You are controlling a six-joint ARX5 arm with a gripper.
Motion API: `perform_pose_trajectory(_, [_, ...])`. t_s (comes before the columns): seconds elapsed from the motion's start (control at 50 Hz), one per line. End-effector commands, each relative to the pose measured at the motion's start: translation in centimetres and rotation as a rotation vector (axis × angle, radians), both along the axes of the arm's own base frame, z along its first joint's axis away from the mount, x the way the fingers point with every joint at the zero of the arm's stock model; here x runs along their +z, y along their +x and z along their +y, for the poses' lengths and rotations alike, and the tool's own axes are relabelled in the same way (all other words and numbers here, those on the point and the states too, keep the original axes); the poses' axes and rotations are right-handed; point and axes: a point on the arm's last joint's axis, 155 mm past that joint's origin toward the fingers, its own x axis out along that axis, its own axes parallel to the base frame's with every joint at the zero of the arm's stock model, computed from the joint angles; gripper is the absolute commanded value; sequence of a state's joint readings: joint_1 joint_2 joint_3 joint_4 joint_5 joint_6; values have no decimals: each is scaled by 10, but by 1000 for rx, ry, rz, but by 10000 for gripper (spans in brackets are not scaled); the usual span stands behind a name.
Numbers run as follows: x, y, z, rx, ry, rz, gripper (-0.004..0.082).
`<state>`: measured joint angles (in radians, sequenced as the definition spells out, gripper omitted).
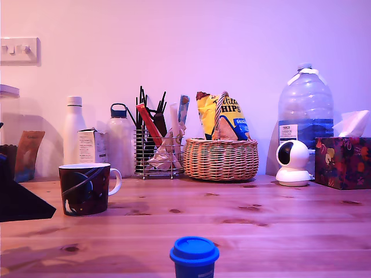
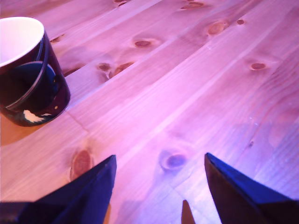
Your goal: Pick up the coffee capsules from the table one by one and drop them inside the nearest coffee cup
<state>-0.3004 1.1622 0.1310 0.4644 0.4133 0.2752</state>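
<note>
The gripper [image 2: 160,161] is partly open with nothing between its dark fingers [image 2: 91,186] — only bare table [image 2: 187,84] shows there. The coffee cup [image 2: 25,70], partly cut off in the wrist view, stands near. The blue coffee capsule [image 1: 194,256] sits at the exterior view's bottom edge — its base cropped.

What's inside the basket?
Snack bags poke out of the basket; a yellow chip bag is clearest. Anything lower down is hidden by the woven wall.
</note>
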Motion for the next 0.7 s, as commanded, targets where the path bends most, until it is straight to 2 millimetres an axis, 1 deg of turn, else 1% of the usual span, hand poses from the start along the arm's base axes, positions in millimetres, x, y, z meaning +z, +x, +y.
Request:
perform_pose_trajectory(0.0, [-1,-2,2,12,-7,10,509])
perform_pose_trajectory(0.28, [1,-3,-1,-2,-17,6,509])
perform_pose_trajectory(0.36, [5,-4,-6,-29,-38,-6,509])
perform_pose_trajectory(0.54, [25,-4,-18,-93,-94,-73,509])
perform_pose_trajectory(0.68, [30,-9,-25,-136,-119,-79,509])
